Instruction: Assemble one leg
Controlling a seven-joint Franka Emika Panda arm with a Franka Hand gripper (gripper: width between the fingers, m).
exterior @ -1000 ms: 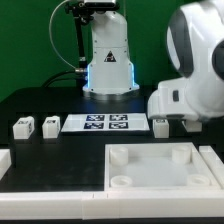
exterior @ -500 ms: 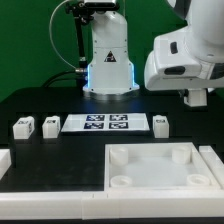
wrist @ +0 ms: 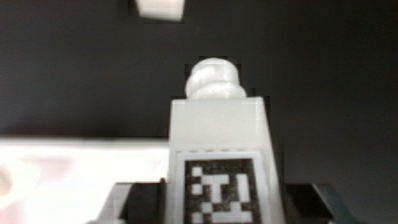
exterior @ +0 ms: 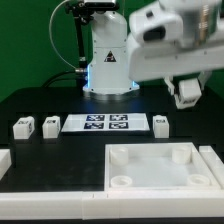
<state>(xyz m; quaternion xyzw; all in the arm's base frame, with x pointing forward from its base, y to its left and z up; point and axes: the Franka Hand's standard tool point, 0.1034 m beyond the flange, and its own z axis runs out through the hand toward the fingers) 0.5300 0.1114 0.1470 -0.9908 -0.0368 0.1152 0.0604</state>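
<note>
The held leg [exterior: 188, 92] hangs in the upper right of the exterior frame, well above the black worktop [exterior: 60, 150] and under the blurred white bulk of the Panda arm [exterior: 170, 35]. The wrist view shows the grip plainly. The dark fingers [wrist: 135, 205] are closed against two opposite sides of this block, one on each flank. Its black-and-white square marker [wrist: 217, 190] faces the camera between them, and its rounded peg [wrist: 215, 76] sits at the end farthest from the fingers. The block sits straight in the grip, not tilted. Three loose legs rest on the worktop in a row across the middle of the exterior frame: the first leg [exterior: 22, 127] at the far left, the second leg [exterior: 50, 125] near it, and the third leg [exterior: 160, 124] toward the right. The third leg is just beside the right end of the marker board [exterior: 95, 123], which lies flat between the second and third. The held leg is above and to the right of the third leg, clearly apart from it. The large white tray [exterior: 150, 150] with round corner sockets fills the lower right of the frame, in front of the row. The arm's base [exterior: 108, 60], glowing blue at its foot, stands at top centre behind the marker board. In the wrist view, one loose block [wrist: 160, 8] lies on the dark worktop beyond the peg, too blurred to tell which of the three it is.
</note>
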